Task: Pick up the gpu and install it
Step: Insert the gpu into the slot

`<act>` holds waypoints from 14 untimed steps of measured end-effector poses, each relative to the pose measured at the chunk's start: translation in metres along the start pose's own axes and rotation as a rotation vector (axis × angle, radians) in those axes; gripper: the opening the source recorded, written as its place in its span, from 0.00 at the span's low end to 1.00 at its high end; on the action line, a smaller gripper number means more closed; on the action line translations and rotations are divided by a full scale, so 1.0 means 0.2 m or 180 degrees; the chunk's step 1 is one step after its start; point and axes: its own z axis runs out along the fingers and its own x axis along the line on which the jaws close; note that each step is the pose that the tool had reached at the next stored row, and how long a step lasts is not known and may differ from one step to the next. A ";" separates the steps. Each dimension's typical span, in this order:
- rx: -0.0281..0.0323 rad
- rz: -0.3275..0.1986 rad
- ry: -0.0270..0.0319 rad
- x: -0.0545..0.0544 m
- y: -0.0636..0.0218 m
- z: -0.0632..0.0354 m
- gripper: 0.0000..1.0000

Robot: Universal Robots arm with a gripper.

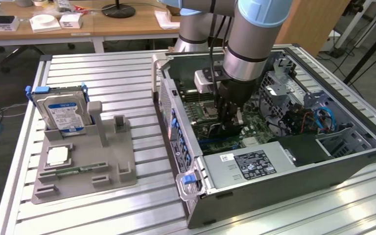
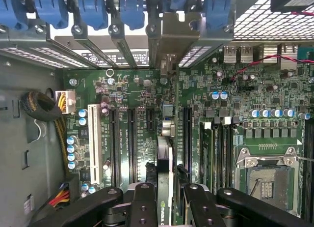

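Computer case (image 1: 293, 171): lying open on the counter (image 1: 96, 215). Gripper (image 1: 229, 128) inside the case, jaws partly closed on the gpu (image 2: 166, 173), card held edge-on above the motherboard (image 2: 206, 104). Hard drive (image 1: 60, 111): upright in the grey holder (image 1: 83, 171) beside the case.
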 end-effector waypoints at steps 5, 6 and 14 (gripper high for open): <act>-0.0001 0.0001 0.0002 0.00 0.003 0.008 0.26; 0.0000 0.0001 0.0001 0.00 0.003 0.011 0.26; 0.0000 0.0004 0.0000 0.00 0.006 0.008 0.26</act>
